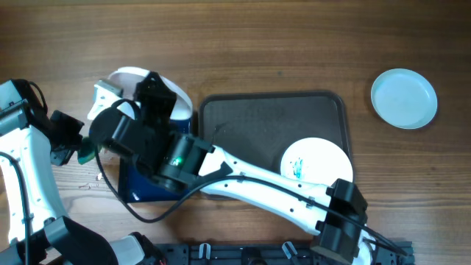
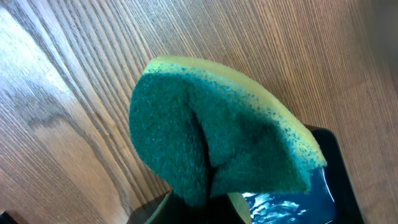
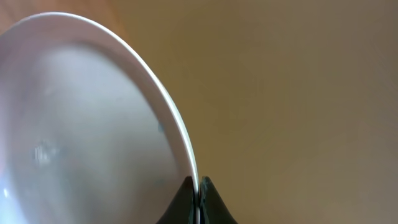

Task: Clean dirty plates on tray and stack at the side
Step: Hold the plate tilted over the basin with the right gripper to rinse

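- On the tray (image 1: 243, 121), lower right corner, a scribbled plate (image 1: 316, 162) lies flat — bare floor to its left; a pale blue plate (image 1: 403, 98) sits apart on the table (image 1: 294, 44).
- Left wrist: left gripper (image 2: 205, 202) clamps a green sponge (image 2: 205, 124) near the basin (image 2: 323, 180).
- Right wrist: right gripper (image 3: 199, 186) pinches a white plate (image 3: 81, 124) by its rim.

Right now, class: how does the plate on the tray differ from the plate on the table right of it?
The white plate on the tray carries teal-green scribbles; the pale blue plate looks unmarked. The white plate sits inside the tray's rim; the pale blue plate rests on the table. Both are round, shallow, lying flat.
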You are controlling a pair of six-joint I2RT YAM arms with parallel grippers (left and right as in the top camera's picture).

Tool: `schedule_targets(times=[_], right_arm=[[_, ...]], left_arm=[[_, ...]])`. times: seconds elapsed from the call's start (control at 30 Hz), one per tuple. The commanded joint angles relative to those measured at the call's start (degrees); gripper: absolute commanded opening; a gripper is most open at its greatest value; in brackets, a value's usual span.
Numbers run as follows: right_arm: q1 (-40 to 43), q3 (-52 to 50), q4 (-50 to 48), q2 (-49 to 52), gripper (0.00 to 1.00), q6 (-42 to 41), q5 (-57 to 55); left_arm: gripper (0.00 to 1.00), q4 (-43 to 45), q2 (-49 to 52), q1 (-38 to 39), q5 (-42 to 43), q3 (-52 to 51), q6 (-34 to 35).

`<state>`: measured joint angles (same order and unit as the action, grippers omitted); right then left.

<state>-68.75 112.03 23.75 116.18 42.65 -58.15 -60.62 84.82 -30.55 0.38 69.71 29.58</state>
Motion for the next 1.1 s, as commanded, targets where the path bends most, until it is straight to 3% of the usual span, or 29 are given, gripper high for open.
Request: schedule_targets(times=[0.0, 0.27, 0.8, 0.9, 1.0, 1.07], right_arm=[[-0.96, 1.66, -2.64, 0.61, 0.05, 10.95, -3.54], [-2.32, 1.64, -2.58, 0.61, 0.04, 16.33, -3.76], [-3.63, 1.64, -2.6, 0.61, 0.05, 15.15, -4.94], [-2.97, 1.6, -2.34, 0.61, 0.05, 11.19, -3.04], [-3.28, 1.53, -2.51, 0.61, 0.04, 12.92, -10.29], [-3.63, 1.53, -2.91, 0.59, 0.05, 11.06, -6.1]], left_arm=[[0.04, 0.13, -1.18, -0.22, 0.66, 1.22, -0.87], [0.04, 0.17, -1.18, -0.22, 0.66, 1.22, -0.87], [0.04, -0.24, -1.18, -0.22, 0.66, 1.22, -0.87], [0.04, -0.22, -1.18, -0.22, 0.68, 1.22, -0.87], [0.04, -0.26, -1.18, -0.22, 0.66, 1.22, -0.87], [0.04, -0.15, -1.18, -0.22, 0.68, 1.22, -0.85]])
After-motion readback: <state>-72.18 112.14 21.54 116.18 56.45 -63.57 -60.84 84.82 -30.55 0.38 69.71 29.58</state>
